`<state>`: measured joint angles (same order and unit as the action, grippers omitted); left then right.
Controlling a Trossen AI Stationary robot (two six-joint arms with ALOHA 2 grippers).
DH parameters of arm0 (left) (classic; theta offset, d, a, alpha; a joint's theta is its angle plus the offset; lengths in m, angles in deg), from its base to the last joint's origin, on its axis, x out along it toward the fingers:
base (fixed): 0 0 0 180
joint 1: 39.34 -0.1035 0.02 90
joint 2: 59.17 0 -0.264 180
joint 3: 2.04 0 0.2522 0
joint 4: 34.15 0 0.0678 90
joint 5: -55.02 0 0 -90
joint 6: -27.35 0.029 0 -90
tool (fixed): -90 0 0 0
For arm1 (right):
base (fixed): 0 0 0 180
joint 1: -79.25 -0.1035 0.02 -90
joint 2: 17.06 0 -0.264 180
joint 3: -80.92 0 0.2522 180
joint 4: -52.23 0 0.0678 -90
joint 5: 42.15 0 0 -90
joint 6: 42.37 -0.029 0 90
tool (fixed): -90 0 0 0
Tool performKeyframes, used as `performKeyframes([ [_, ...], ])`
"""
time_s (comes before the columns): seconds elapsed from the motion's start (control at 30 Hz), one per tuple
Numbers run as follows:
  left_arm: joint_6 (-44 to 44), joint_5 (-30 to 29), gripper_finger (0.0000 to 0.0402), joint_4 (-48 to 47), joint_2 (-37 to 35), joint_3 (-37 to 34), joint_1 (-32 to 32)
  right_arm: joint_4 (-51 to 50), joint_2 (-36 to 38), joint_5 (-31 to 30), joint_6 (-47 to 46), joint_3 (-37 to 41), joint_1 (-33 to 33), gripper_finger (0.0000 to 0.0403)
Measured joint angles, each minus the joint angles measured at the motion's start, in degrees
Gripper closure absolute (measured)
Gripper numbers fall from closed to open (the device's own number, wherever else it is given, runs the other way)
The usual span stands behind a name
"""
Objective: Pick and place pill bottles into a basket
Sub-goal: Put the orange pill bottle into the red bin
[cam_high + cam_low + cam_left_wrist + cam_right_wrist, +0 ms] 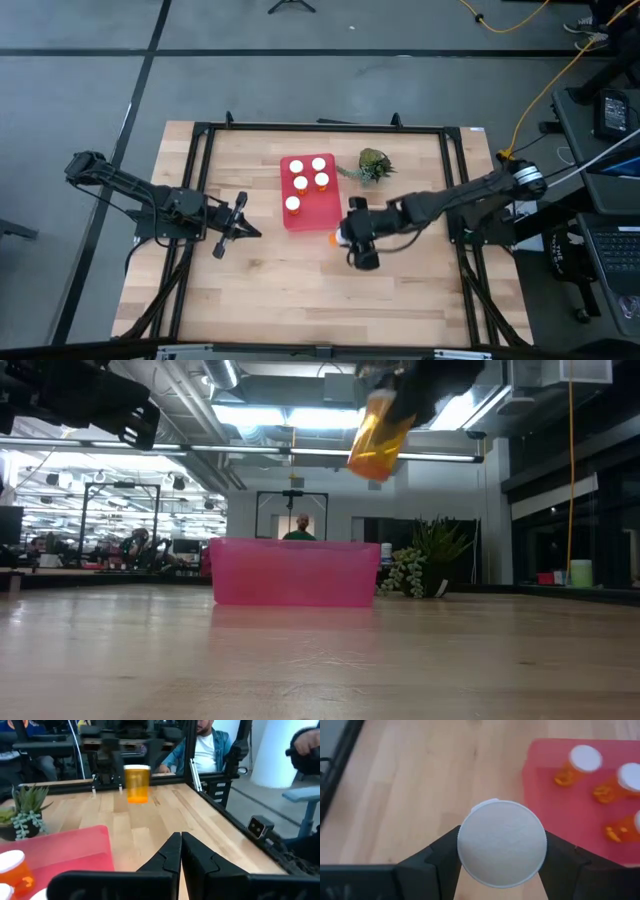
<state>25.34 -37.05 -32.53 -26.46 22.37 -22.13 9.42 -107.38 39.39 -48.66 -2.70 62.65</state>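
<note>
Six pill bottles visible in all, noted here from the largest thing down.

Wooden table (260,290) first, with both arms over it. Then the basket (322,212), red-pink and low-walled, near the table's middle. Inside it, five pill bottles (307,175), standing upright with white caps up, apart from each other. Just beside the basket's far right corner, a small green plant (374,165), not part of the job.

Right gripper (345,235) next, close to the basket's near right corner and just outside its wall. Fingers spread wide but pinching the sixth bottle (379,435) by its round white cap (501,843), one finger on each side of the cap. Bottle lifted well above the table and higher than the basket's rim, hanging with orange body down and a little tilted, so long axis near vertical.

Deciding relation: basket lies to the left of the held bottle and slightly farther from the table's front edge, with free floor at the near right corner. Probably only a short sideways move over the wall needed, then lowering and opening. Some care wanted not to strike the nearest standing bottle.

Left gripper (240,228) last: fingers pressed together, holding nothing, waiting left of the basket and apart from it. Clearly the right arm nearer to the work.
</note>
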Motion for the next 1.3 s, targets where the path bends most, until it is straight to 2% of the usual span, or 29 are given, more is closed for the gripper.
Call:
performKeyframes([
  [0.2, 2.3, -0.5, 0.0398, -0.1, 0.0, 0.0, 0.0, 0.8, 0.2, 5.6, 6.2, 0.9, 6.0, 0.0185],
  [0.37, 3.3, -1.2, 0.0396, -0.2, 0.0, 0.0, 0.0, 3.9, 0.2, 5.8, 9.6, 0.9, 10.2, 0.0185],
  [0.47, 4.7, -2.6, 0.0397, -0.2, 0.0, 0.0, -0.1, 5.4, 0.1, 6.3, 10.3, 0.9, 12.4, 0.0185],
  [0.6, 7.8, -5.9, 0.0399, -0.2, 0.0, 0.0, 0.0, 8.9, 0.0, 10.4, 11.1, 0.8, 15.3, 0.0185],
  [0.87, 7.9, -13.5, 0.0395, 0.0, 0.0, 0.0, -0.1, 8.9, 0.0, 11.1, 11.0, 0.8, 19.8, 0.0185],
  [1.3, 12.8, -14.0, 0.0394, 0.3, 0.0, 0.0, -0.1, 7.9, 0.0, 11.8, 8.2, -0.7, 25.0, 0.0185],
])
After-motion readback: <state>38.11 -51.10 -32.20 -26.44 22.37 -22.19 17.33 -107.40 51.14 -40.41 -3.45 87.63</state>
